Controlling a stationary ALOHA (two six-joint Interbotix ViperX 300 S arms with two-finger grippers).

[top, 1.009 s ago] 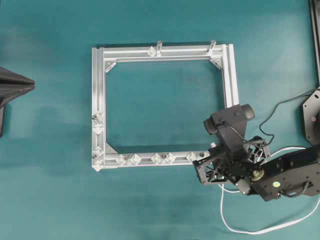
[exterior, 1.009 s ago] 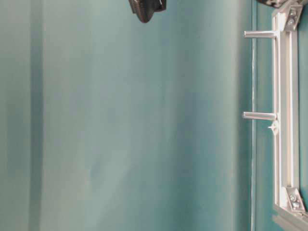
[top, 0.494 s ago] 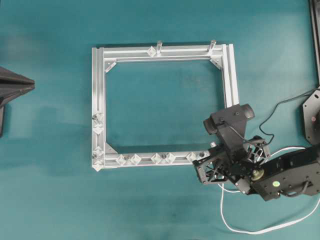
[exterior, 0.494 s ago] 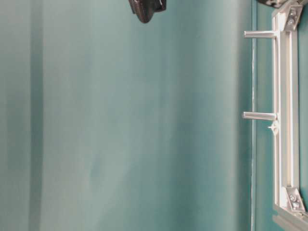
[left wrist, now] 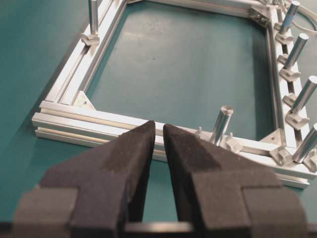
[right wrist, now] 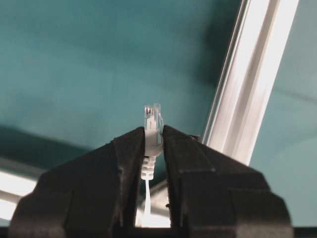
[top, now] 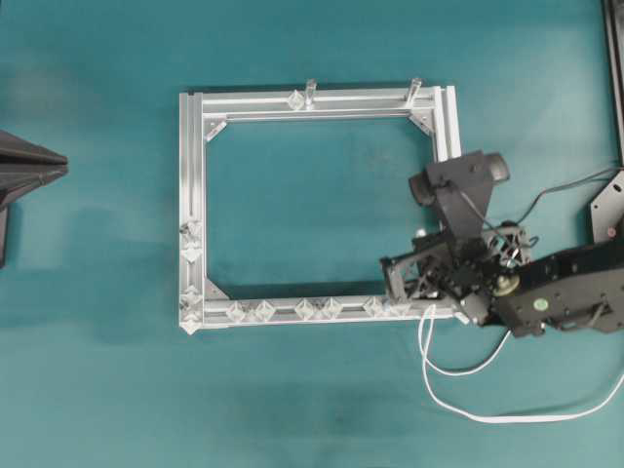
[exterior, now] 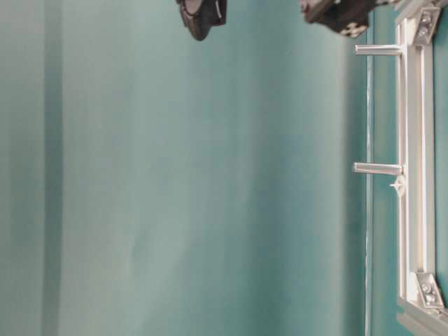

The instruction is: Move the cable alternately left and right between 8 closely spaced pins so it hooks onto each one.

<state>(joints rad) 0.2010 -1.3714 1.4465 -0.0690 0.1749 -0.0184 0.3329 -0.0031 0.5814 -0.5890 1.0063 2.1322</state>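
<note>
Now right gripper [right wrist: 153, 144] pinches cable [top: 487, 414] at its plug [right wrist: 152, 130], plug tip sticking out past jaw tips, cord running back between jaws. Gripper sits over frame [top: 190, 195] at its bottom-right corner, just beside right end of pins [top: 302, 310]. Rest of cable lies loose on table, below and right of frame, not hooked on any pin. Left gripper [left wrist: 157, 148] well left of frame, empty, jaws with narrow gap.

Your right arm [top: 546, 302] is black, with open lattice frames, thin black wires and a black camera [top: 460, 177] on top.
</note>
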